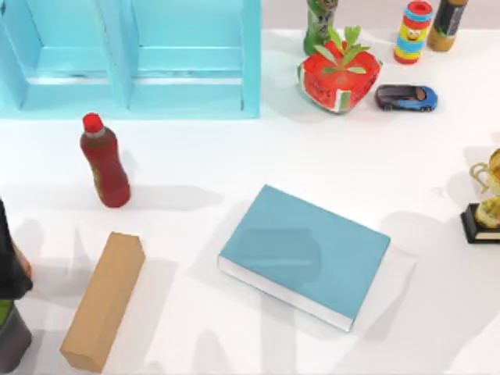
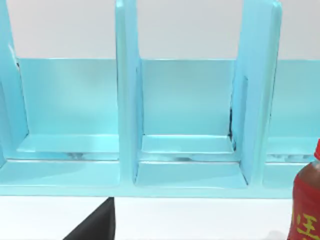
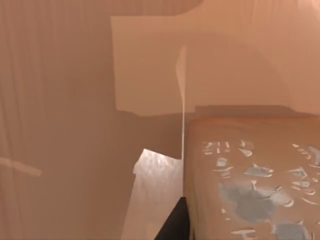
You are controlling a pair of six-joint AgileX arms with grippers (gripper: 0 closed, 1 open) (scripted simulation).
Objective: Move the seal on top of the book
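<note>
The book [image 1: 308,251], flat with a light teal cover and white page edges, lies aslant on the white table [image 1: 234,168] near the middle; a soft squarish shadow falls on its cover. In the right wrist view a brown block face with pale shiny patches, the seal [image 3: 250,185], sits very close to the camera. A dark part of my right gripper [image 3: 175,225] is right beside it. A dark part of my left gripper [image 2: 97,225] shows low in the left wrist view, facing the turquoise shelf unit [image 2: 190,125].
The turquoise shelf unit [image 1: 133,58] stands at the back left, a red bottle [image 1: 104,160] in front of it. A long tan box [image 1: 103,301] lies front left. A watermelon-patterned planter [image 1: 337,74], toy car [image 1: 406,97] and bottles stand at the back right, a trophy [image 1: 484,207] at the right edge.
</note>
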